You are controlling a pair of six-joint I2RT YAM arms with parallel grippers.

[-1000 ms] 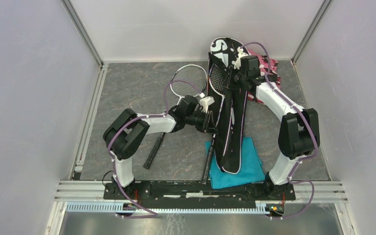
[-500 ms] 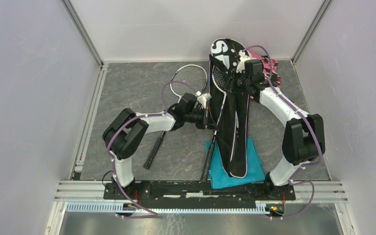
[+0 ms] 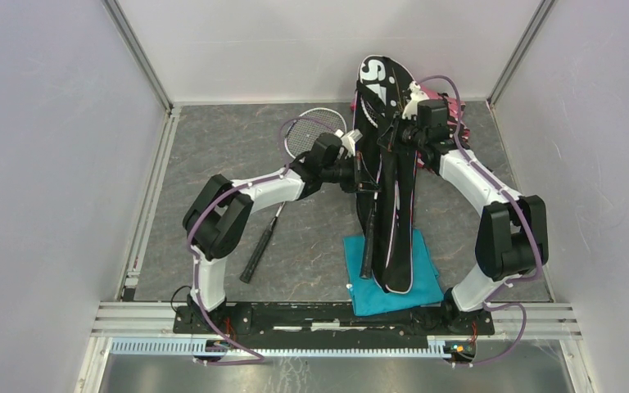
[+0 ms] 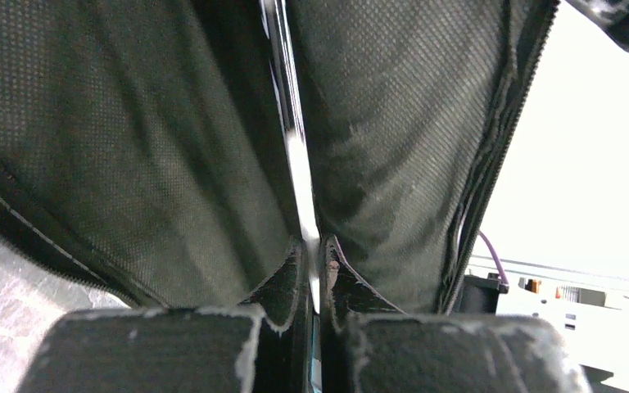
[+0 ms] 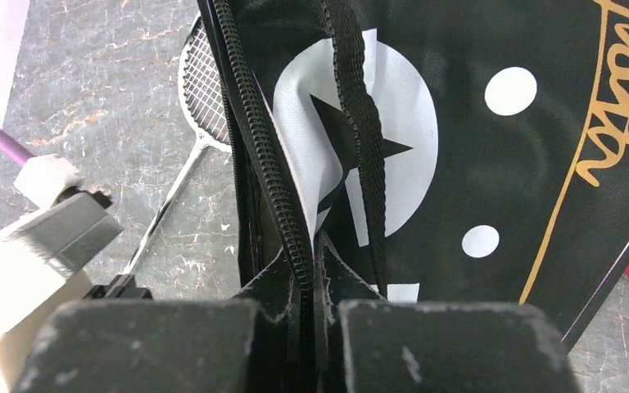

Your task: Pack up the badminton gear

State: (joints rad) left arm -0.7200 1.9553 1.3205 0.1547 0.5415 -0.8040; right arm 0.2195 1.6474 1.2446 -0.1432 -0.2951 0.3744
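I see the left gripper [image 4: 314, 282] closed on a racquet [image 4: 293, 139] shaft (inside the open bag [image 4: 131, 147]); the right gripper [image 5: 311, 274] pinches the bag's zipper edge.

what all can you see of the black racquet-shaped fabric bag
The black racquet-shaped fabric bag is woven cloth with white lettering, white dots and gold script. Its zip is open. It runs lengthways, wide end toward the back wall, narrow end on the teal square cloth. The right gripper is shut on its zip edge; the left gripper pinches a thin silver racquet shaft within its opening.
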